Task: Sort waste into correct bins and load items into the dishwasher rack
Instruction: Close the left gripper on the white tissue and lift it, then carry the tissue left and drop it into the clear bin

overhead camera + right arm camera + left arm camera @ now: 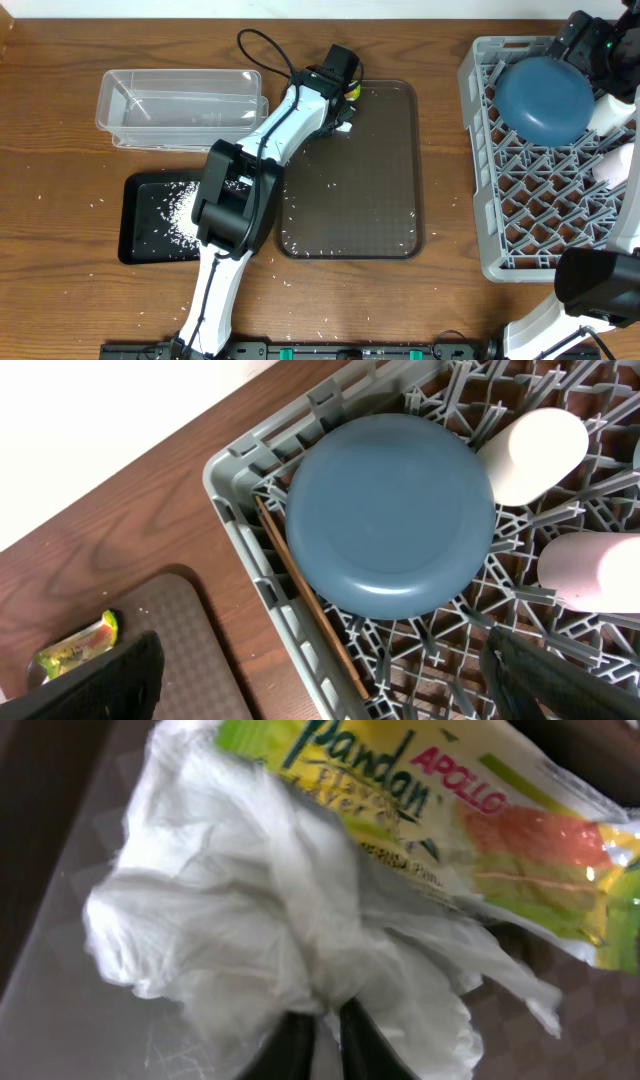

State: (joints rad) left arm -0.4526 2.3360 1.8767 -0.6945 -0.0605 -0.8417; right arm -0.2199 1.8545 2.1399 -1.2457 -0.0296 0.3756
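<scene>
My left gripper (pixel 345 92) (pixel 325 1040) is shut on the crumpled white napkin (pixel 250 910) at the far left corner of the brown serving tray (pixel 360 190). The yellow-green snack wrapper (pixel 480 820) (pixel 354 90) lies right behind the napkin and touches it. My right gripper (pixel 325 690) hangs open above the far end of the grey dishwasher rack (pixel 480 180) (pixel 240 490). In the rack a dark-blue bowl (pixel 545 100) (pixel 390 515) lies upside down. Chopsticks (pixel 310 610) lie along its wall, with a small pale cup (pixel 535 455) and a pink cup (pixel 590 570) beside them.
A clear plastic tub (pixel 180 100) stands at the back left. In front of it, a black tray (pixel 140 220) holds white rice (pixel 180 215). Rice grains are scattered over the serving tray and the wooden table. The left arm stretches from the front edge across the black tray's right side.
</scene>
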